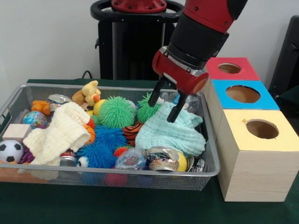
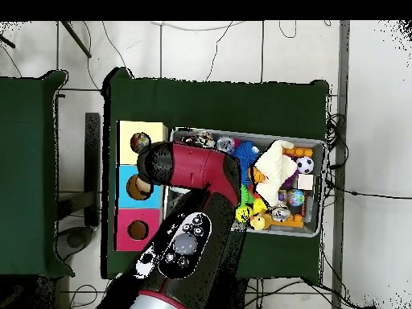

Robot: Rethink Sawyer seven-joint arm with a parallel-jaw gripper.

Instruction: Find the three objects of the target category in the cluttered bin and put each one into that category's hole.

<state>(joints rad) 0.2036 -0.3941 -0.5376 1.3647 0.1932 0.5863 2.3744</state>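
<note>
Gripper [image 1: 167, 103] open over mint cloth [image 1: 171, 133] in cluttered bin [image 1: 211, 171], fingertips hovering above cloth; yellow box hole [image 1: 262, 129] occupied.

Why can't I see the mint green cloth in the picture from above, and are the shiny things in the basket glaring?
In the overhead view the red and black arm covers that end of the wire basket, so the cloth is hidden. In the front view the mint cloth shows clearly under the open gripper, and the crinkly silver wrappers catch bright glints of light.
</note>
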